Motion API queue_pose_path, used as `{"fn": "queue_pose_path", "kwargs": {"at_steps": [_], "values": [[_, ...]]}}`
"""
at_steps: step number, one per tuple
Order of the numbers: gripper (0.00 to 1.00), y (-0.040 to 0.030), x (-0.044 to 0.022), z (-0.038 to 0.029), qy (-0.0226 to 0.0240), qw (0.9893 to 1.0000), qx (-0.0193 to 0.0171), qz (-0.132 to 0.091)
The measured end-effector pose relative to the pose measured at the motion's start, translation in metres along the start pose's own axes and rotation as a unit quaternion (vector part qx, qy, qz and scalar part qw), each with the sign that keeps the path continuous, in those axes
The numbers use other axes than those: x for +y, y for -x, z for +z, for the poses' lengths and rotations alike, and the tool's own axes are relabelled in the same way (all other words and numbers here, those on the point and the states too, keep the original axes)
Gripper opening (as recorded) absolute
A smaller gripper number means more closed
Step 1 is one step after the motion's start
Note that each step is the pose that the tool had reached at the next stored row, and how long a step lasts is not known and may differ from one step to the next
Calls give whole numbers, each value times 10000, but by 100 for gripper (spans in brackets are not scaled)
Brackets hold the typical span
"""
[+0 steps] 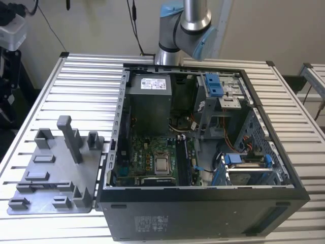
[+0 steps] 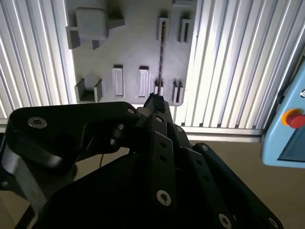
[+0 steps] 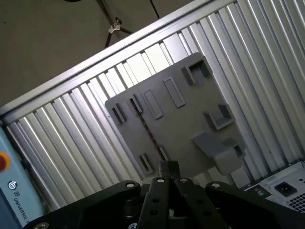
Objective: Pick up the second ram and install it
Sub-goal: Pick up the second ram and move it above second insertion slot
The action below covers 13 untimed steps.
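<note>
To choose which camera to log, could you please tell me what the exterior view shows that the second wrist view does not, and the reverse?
The exterior view adds the open computer case, its motherboard with the silver processor chip, and the arm above. The second wrist view adds the gripper looking down over the grey tray, the second ram standing on edge in the tray's slots as a thin dark line, and a red button on a light-blue box. Both show the grey tray and the slatted table.
</note>
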<state>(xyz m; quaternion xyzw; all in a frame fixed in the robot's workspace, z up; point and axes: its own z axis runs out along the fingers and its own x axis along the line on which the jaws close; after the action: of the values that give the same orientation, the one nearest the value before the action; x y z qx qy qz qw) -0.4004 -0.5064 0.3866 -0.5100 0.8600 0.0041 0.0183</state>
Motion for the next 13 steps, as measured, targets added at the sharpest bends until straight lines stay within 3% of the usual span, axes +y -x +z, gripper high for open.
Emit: {"fn": "queue_pose_path", "kwargs": {"at_steps": [7,13], "values": [[11,-2,1,4,34,9992,-1,-386],[11,-1,1,5,118,9971,32,-753]]}}
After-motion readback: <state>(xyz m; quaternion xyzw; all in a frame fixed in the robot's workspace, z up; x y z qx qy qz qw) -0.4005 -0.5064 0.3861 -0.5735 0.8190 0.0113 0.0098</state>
